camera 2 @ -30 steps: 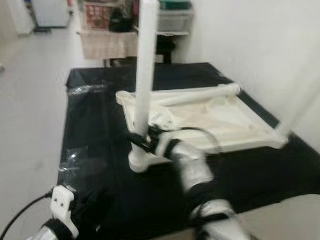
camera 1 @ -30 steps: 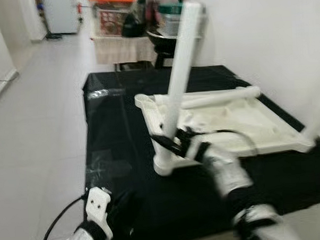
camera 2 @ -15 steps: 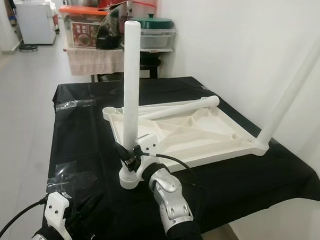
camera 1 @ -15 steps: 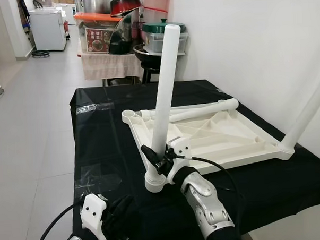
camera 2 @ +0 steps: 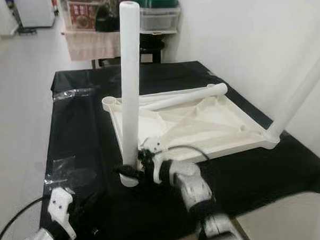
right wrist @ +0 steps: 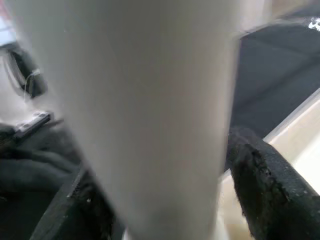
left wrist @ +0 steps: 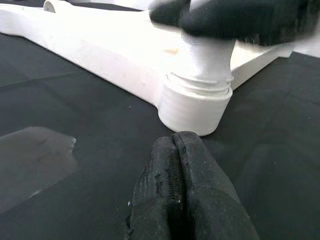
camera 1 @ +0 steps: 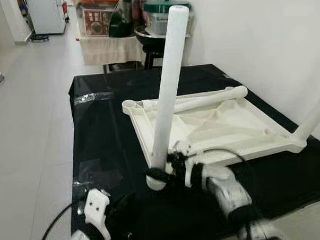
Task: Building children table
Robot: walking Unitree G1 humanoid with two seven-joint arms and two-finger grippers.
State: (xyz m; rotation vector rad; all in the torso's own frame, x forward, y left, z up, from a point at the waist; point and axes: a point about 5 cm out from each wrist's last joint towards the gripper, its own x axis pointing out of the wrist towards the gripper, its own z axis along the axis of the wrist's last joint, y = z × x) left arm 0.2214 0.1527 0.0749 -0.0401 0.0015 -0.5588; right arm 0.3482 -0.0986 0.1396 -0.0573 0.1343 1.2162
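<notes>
One tall white plastic tube leg (camera 1: 168,82) stands in the corner socket of the upturned white tabletop (camera 1: 240,130) on the black-draped desk (camera 1: 105,149), right pincer (camera 1: 170,170) clamped low around it; likely light, rigid, smooth; left pincer (left wrist: 182,192) clenched, empty.

table leg (camera 1: 167,93): smooth white plastic | tabletop (camera 1: 229,125): matt white plastic | cloth (camera 1: 105,138): black fabric

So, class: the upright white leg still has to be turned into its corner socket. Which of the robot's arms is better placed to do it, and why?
Right. The right gripper already has its fingers around the base of the upright leg, just above the socket. The left gripper sits shut on the black cloth, short of the socket.
</notes>
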